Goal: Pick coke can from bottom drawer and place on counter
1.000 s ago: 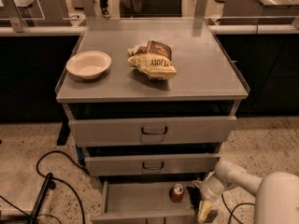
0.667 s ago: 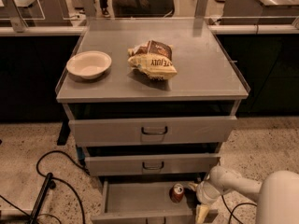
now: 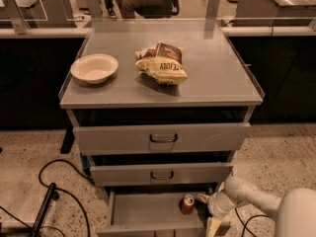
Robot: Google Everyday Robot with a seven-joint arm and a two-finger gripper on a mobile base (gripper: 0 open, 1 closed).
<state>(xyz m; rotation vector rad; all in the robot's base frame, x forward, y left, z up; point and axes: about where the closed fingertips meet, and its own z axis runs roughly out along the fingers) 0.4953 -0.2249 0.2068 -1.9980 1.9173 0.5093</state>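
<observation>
from the camera view, my claw [image 3: 206, 212] sits low at the right end of the open bottom drawer [image 3: 143, 211], just beside the coke can [image 3: 187, 204]. the can stands upright on the drawer floor, toward the right, silver top up. my claw looks open: one pale prong reaches toward the can's right side and the other hangs lower by the drawer's front edge, and the can is not between them.

compared with a second ago, my arm [image 3: 252, 199] has crept left and the upper prong has closed most of the gap to the can. the can itself has not shifted. so i judge i am at the end of the approach, with no grasp made yet.

up top, the counter [image 3: 217, 78] carries a white bowl [image 3: 94, 68] on the left and a chip bag [image 3: 161, 63] near the middle. its right side is bare, which looks like the easiest landing spot. next i need to bring both prongs around the can without knocking it over.
</observation>
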